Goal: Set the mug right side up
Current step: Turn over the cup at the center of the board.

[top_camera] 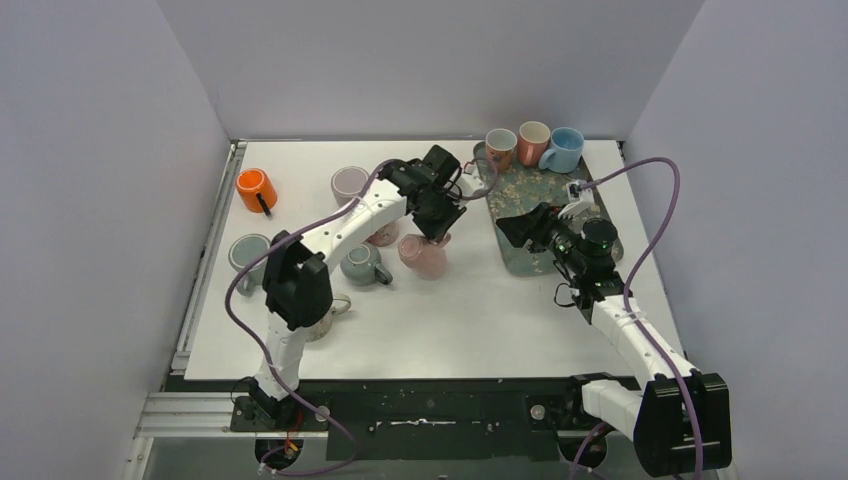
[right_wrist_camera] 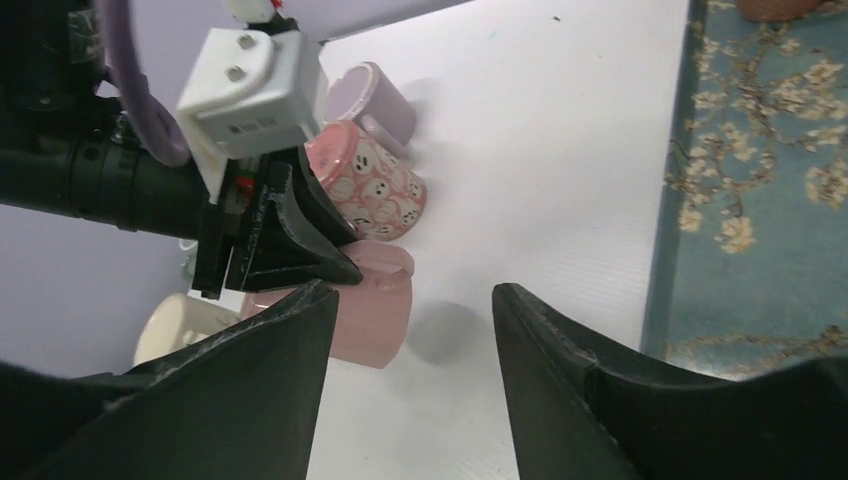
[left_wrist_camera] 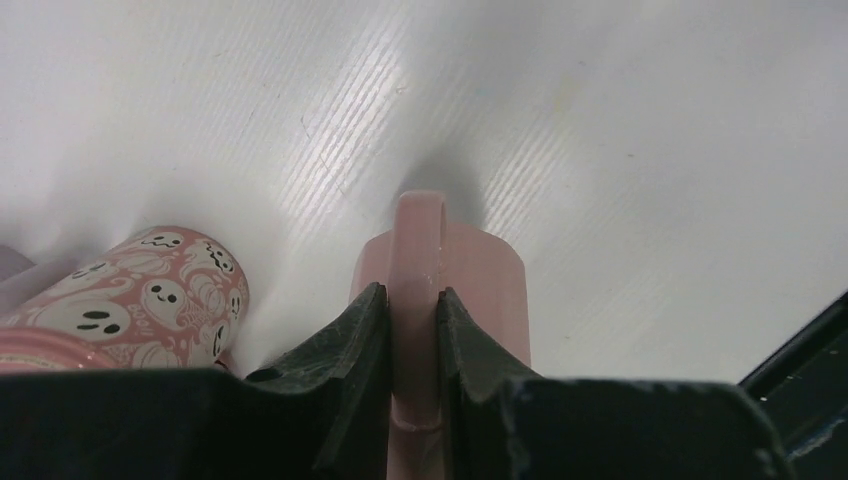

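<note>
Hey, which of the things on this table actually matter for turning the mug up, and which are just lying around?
In the job:
pink mug
left gripper, shut on its handle

Lying about:
ghost-print mug
lilac mug
orange mug
two grey mugs
patterned tray, three mugs at its far end
right gripper, open and empty

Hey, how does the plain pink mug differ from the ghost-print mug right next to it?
The plain pink mug has no print, while the ghost-print mug is covered in white ghost faces. The left pincer is shut on the plain pink mug's handle, while nothing grips the ghost-print mug. Both are pink and sit side by side on the white table.
</note>
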Action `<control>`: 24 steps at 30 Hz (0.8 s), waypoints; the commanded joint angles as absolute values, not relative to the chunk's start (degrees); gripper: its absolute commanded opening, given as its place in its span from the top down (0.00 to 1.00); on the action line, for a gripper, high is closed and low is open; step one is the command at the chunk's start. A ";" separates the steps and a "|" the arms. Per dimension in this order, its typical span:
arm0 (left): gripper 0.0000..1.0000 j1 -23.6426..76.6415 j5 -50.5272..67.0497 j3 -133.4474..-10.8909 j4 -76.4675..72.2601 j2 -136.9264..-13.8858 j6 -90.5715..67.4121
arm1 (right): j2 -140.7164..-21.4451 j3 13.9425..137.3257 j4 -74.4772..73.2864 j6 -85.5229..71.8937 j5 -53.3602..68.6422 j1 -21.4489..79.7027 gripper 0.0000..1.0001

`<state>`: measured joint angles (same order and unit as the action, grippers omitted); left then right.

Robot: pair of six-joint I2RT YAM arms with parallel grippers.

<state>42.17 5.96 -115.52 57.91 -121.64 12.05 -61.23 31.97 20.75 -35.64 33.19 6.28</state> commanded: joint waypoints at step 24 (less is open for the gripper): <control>1.00 33.53 43.60 -81.01 11.81 -87.34 -10.82 | -69.96 33.69 53.98 -41.42 55.88 15.42 0.48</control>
<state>33.71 36.71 -81.71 20.38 -92.12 -8.60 -68.40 29.85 49.23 -42.92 54.11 12.67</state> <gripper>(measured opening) 0.165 0.511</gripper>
